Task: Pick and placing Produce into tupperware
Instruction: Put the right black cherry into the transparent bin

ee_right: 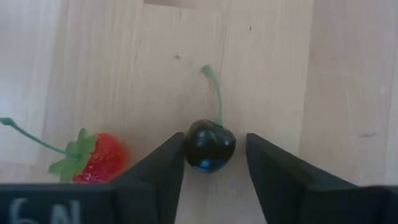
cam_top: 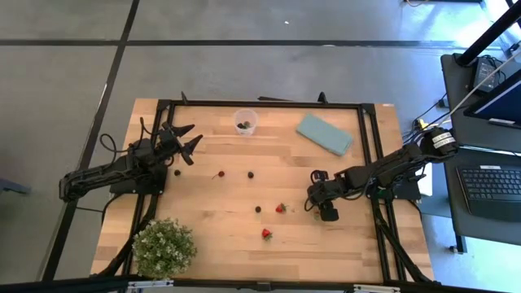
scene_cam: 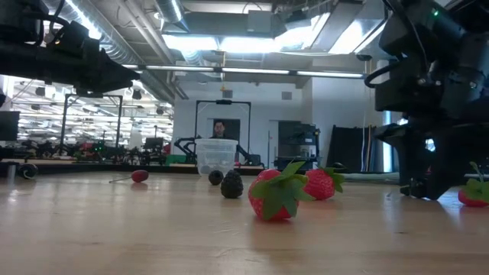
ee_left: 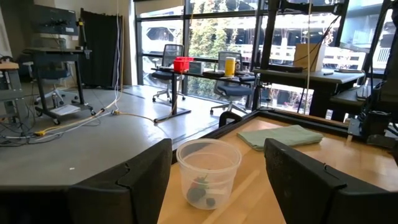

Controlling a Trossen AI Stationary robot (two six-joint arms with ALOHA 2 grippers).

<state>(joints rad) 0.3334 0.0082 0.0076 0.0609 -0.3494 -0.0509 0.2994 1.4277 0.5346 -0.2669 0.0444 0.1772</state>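
**Dark cherry between my right fingers, not yet pinched**

Pale wooden table [cam_top: 244, 195] under me carries the produce scattered across its middle: a dark berry [cam_top: 251, 173], a small red piece [cam_top: 221, 173], and strawberries [cam_top: 266, 233] toward the near side. At the far edge stands the tupperware [cam_top: 246, 121], a clear round cup with a few pieces already in it.

My right gripper [ee_right: 215, 163] is down at the table's right side, fingers apart and straddling a dark cherry [ee_right: 210, 147]; one finger looks to be touching it, the other shows a gap. A strawberry [ee_right: 94, 157] lies just beside it. I judge the cherry light, round, glossy and prone to squirting out, so I take it across its widest part, low, not by the thin green stem [ee_right: 216, 93], and squeeze gently.

My left gripper [cam_top: 186, 140] waits with fingers apart, near the cup.
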